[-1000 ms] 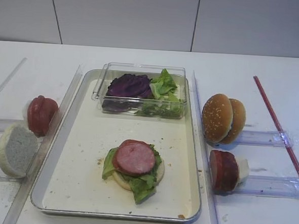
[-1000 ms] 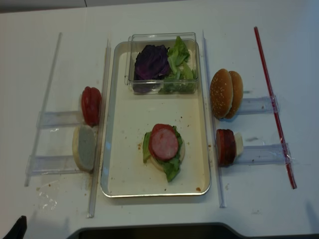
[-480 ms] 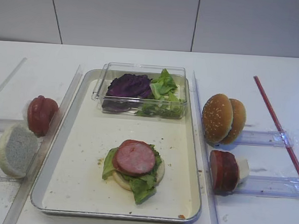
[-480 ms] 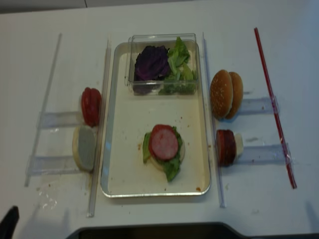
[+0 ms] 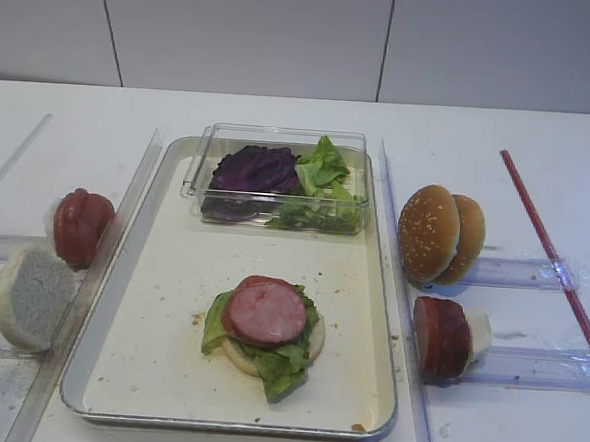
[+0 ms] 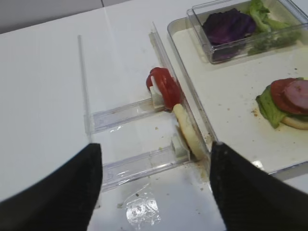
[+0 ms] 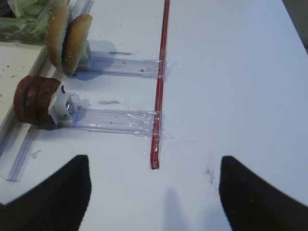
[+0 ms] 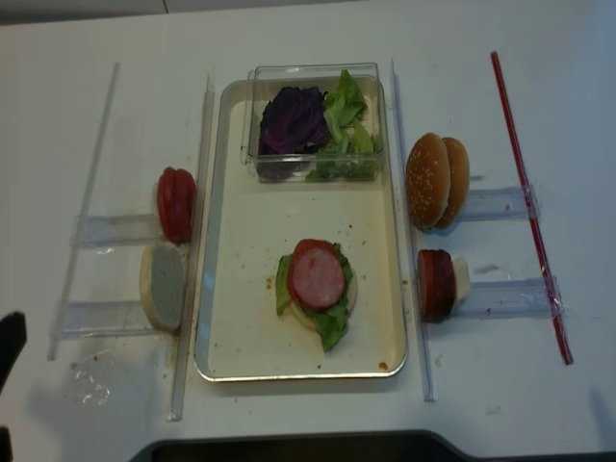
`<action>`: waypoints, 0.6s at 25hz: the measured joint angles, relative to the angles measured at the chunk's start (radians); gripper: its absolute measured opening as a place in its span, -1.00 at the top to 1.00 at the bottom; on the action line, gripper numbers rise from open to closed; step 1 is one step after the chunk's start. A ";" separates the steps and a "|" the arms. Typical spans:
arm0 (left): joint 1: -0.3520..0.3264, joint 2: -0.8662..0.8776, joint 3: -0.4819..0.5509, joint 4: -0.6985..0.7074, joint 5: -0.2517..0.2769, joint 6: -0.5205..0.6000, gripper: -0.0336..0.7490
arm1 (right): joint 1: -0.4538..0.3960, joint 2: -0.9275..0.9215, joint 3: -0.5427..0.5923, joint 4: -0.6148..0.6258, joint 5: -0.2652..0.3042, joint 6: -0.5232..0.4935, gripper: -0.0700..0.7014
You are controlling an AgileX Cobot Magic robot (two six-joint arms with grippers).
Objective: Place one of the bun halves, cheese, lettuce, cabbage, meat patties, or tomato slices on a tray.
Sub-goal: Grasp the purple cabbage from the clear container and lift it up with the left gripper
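Observation:
The tray (image 5: 158,323) holds a stack of a bun half, lettuce, tomato and a pink meat patty (image 5: 265,313). At its far end, a clear box holds purple cabbage (image 5: 255,168) and green lettuce (image 5: 324,171). Left of the tray stand tomato slices (image 5: 80,226) and a pale bun half (image 5: 32,297). To the right are sesame bun halves (image 5: 429,234) and meat patties (image 5: 440,337). My left gripper (image 6: 155,149) is open over the clear rails, near that bun half (image 6: 188,134). My right gripper (image 7: 154,161) is open above bare table. Neither holds anything. No cheese shows.
Clear plastic rails (image 5: 506,366) and long dividers (image 8: 191,241) flank the tray. A thin red strip (image 7: 161,72) lies on the right of the table. A patch of crumpled tape (image 6: 142,211) sits under the left gripper. A dark tip of the left gripper (image 8: 8,342) shows at the left edge.
In the top-down view the left gripper's dark tip has moved up along the left edge from the bottom corner. The food and the right gripper have not moved.

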 joint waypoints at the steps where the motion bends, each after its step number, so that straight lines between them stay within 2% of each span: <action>1: -0.017 0.036 -0.019 0.000 0.000 0.009 -0.21 | 0.000 0.000 0.000 0.000 0.000 0.000 -0.64; 9: -0.132 0.307 -0.165 0.000 -0.008 0.067 -0.21 | 0.000 0.000 0.000 0.000 0.000 0.000 -0.64; 15: -0.191 0.509 -0.277 0.000 -0.010 0.076 -0.21 | 0.000 0.000 0.000 0.000 0.000 0.000 -0.64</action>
